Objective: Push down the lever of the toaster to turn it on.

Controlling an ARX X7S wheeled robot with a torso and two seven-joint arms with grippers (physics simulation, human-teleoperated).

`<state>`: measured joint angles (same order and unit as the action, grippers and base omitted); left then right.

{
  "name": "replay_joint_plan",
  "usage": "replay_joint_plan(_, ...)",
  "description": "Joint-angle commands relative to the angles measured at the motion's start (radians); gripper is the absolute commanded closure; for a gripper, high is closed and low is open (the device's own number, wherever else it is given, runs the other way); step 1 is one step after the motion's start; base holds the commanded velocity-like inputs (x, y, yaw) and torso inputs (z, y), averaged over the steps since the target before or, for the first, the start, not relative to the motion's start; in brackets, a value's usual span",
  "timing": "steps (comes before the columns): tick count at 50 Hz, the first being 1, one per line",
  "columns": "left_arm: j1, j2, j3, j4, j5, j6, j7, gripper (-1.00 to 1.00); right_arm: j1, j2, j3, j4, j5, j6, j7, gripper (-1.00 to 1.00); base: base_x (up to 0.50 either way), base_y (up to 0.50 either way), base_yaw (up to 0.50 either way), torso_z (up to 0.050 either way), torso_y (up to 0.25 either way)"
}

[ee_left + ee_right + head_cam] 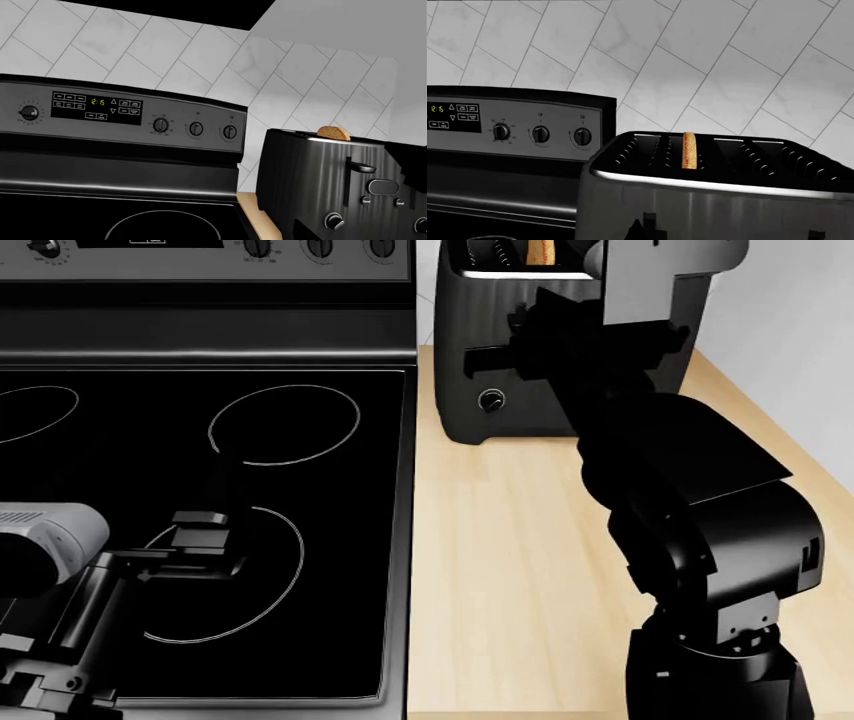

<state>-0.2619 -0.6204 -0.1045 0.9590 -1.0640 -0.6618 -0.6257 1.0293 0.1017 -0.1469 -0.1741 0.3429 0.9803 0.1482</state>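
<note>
While the toaster [534, 350] stood at the head view's upper middle on the counter [521, 570], a lever [361, 167] sat high in its slot. Right pincer [514, 350] hung at the toaster's front, spread impossible to tell; left pincer [200, 535] hovered low left over the stove [200, 440], spread likewise unclear.

We count one toaster [714, 200] with four slots on top and one slice of toast [690, 150] standing in it. On its front we see two small round buttons [367, 200] and two knobs [334, 220], plus two levers [360, 167]. One stove [120, 165] carries four dials [195, 129] and one clock display [98, 102].
</note>
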Motion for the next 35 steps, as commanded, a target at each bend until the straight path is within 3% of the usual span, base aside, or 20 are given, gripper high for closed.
replay_joint_plan(1, -0.003, -0.002, 0.008, -0.003, 0.003, 0.004, -0.003, -1.0, -0.011, 0.023, 0.006, 0.011, 0.007, -0.001, 0.012, 1.0, 0.0, 0.0, 0.0, 0.0, 0.0)
replay_joint_plan(35, 0.01, -0.009, 0.023, -0.015, 0.021, 0.026, 0.003, -1.0, 0.049, 0.05, -0.032, 0.142, 0.014, -0.02, -0.006, 1.0, 0.0, 0.0, 0.0, 0.0, 0.0)
